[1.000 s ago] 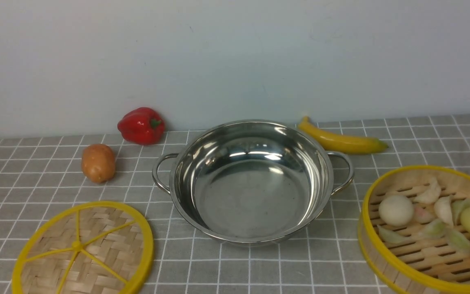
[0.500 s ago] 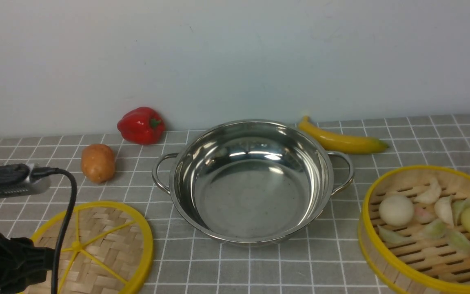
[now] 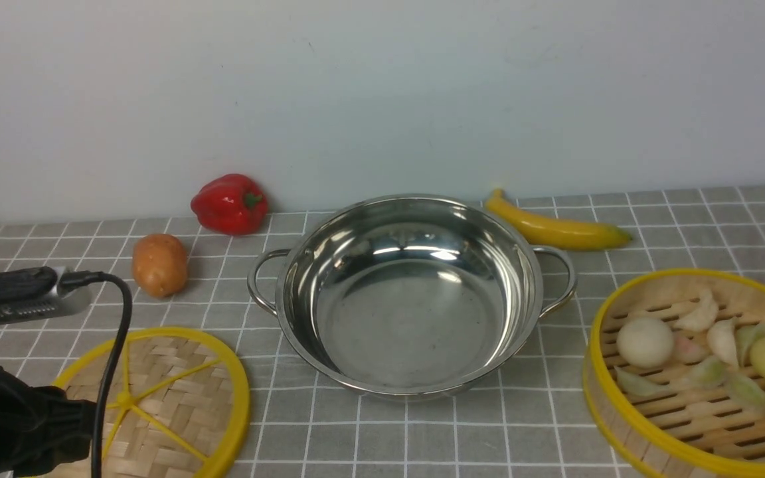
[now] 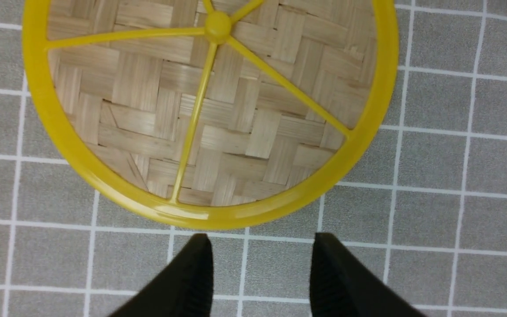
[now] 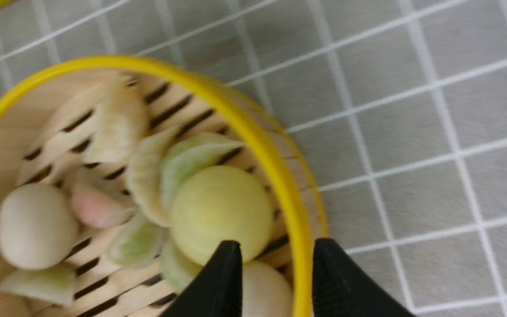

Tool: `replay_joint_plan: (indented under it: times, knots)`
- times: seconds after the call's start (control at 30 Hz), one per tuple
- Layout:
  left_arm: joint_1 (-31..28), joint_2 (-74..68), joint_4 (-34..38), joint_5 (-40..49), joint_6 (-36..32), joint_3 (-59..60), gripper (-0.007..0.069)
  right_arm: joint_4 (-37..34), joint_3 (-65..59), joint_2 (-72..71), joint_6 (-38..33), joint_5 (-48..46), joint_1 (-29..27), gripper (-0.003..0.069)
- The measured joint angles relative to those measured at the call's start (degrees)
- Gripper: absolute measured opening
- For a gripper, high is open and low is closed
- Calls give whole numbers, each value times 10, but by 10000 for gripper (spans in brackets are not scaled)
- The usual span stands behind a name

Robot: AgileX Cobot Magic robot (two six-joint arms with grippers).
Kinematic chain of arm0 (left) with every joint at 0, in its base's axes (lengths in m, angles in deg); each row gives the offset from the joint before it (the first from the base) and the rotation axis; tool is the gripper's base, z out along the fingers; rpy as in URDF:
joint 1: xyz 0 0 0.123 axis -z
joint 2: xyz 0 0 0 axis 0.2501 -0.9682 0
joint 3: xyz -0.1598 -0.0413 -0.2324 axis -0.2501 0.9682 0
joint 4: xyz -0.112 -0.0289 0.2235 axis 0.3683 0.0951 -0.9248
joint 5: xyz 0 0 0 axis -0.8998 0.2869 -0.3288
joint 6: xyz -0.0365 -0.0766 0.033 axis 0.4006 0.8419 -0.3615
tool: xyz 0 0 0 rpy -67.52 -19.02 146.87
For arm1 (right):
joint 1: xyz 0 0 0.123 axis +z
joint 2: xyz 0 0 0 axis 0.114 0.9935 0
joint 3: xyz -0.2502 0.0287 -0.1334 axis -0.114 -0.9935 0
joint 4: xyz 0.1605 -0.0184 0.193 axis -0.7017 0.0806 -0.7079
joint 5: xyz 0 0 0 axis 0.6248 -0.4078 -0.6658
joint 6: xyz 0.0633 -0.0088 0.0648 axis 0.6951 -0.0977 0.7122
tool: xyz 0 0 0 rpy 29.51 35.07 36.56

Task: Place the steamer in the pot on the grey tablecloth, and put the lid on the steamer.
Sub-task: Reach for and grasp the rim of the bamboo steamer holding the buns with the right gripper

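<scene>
The shiny steel pot (image 3: 409, 318) stands empty in the middle of the grey tablecloth (image 3: 422, 431). The woven lid (image 3: 170, 392) lies flat at the front left. My left arm (image 3: 4, 418) hangs over its near left edge. In the left wrist view, my left gripper (image 4: 262, 240) is open over bare cloth, just short of the lid (image 4: 236, 114). The steamer (image 3: 681, 273) sits at the front right. My right gripper (image 5: 277, 244) is open above the steamer's yellow rim (image 5: 280, 169), one finger inside it and one outside. The right arm is out of the front view.
Buns and dumplings (image 3: 645, 342) fill the steamer. Along the back wall lie a red pepper (image 3: 230, 202) and a banana (image 3: 555, 229). A potato (image 3: 160, 264) sits left of the pot's handle.
My left arm has come into the front view from the lower left edge and now hangs over the lid's near side. Pot, lid and steamer have not moved.
</scene>
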Motion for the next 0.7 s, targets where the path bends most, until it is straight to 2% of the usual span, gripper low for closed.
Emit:
replay_joint_plan:
  times: [0.2, 0.37, 0.53, 0.7]
  knots:
    - [0, 0, 20, -10, -1, 0, 295, 54, 0, 0, 20, 23, 36, 244]
    - [0, 0, 21, -24, -3, 0, 295, 136, 0, 0, 69, 35, 73, 244]
    - [0, 0, 22, -24, -4, 0, 295, 170, 0, 0, 91, 37, 83, 244]
    - [0, 0, 22, -27, -4, 0, 295, 174, 0, 16, 98, 35, 83, 244]
